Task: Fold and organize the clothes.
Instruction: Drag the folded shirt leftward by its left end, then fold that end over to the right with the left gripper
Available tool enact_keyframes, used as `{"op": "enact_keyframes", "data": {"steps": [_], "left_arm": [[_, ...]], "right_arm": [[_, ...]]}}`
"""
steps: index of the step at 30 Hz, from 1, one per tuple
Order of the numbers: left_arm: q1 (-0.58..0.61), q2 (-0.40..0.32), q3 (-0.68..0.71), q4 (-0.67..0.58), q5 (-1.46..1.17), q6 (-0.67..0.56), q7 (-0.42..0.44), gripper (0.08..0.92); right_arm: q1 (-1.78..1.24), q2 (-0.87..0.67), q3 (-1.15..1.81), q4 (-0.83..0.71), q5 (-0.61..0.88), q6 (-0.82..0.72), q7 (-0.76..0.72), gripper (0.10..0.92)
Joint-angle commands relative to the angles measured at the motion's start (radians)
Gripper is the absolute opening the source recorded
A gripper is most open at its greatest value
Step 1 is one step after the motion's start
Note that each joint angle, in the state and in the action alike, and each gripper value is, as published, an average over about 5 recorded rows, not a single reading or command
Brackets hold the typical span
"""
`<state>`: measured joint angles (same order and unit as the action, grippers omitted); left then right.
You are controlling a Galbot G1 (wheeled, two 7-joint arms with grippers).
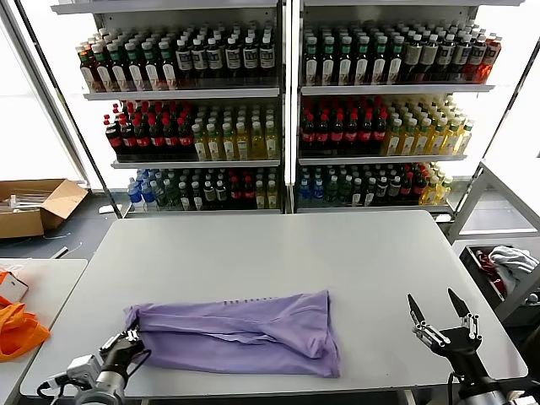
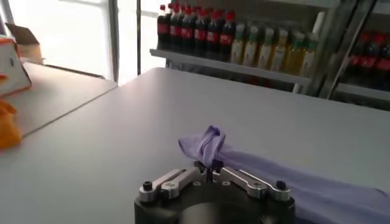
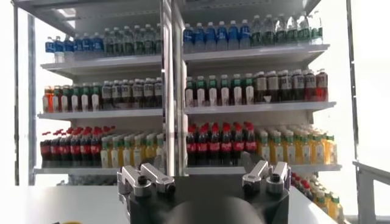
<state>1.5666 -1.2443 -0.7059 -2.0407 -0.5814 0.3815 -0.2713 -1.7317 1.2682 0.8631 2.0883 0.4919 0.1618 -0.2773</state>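
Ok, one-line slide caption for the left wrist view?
Left gripper shut on the bunched corner of the lilac shirt on the grey table.

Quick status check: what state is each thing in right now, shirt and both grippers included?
T-shirt: folded into a long band, flat on the table, one end bunched and pinched.
Left gripper: shut on the T-shirt's left end, at the table's near left corner.
Right gripper: open, empty, over the table's near right edge.
Orange fabric: heaped on the side table, untouched.
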Motion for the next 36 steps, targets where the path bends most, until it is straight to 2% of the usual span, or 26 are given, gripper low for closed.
{"op": "enact_keyframes", "data": {"steps": [1, 4, 7, 12, 16, 20, 24, 36], "left_arm": [[-0.055, 0.276, -0.365, 0.102, -0.092, -0.005, 0.148, 0.105], [-0.063, 0.328, -0.374, 0.114, -0.084, -0.012, 0.161, 0.106], [-0.058, 0.340, -0.333, 0.058, -0.077, -0.011, 0.157, 0.105], [-0.045, 0.278, -0.178, -0.123, -0.068, 0.021, 0.133, 0.105], [-0.069, 0.221, 0.031, -0.179, -0.030, 0.039, 0.121, 0.107], [-0.101, 0.189, 0.205, -0.171, -0.002, 0.034, 0.109, 0.110], [-0.133, 0.168, 0.308, -0.146, 0.015, 0.023, 0.105, 0.111], [-0.200, 0.091, 0.442, -0.014, 0.052, 0.026, 0.107, 0.111]], "right_arm": [[0.005, 0.003, -0.018, 0.000, 0.003, -0.002, 0.001, 0.823], [0.005, 0.005, -0.022, 0.008, 0.000, -0.007, 0.001, 0.823], [-0.003, 0.005, -0.021, 0.018, -0.003, -0.009, 0.001, 0.823], [-0.022, 0.009, -0.016, 0.037, -0.009, -0.012, 0.001, 0.823], [-0.031, 0.018, -0.023, 0.047, -0.021, -0.015, 0.001, 0.823], [-0.037, 0.033, -0.031, 0.057, -0.039, -0.016, 0.000, 0.823], [-0.050, 0.047, -0.025, 0.069, -0.051, -0.017, 0.000, 0.823], [-0.079, 0.074, -0.001, 0.092, -0.063, -0.021, 0.000, 0.823]]}}
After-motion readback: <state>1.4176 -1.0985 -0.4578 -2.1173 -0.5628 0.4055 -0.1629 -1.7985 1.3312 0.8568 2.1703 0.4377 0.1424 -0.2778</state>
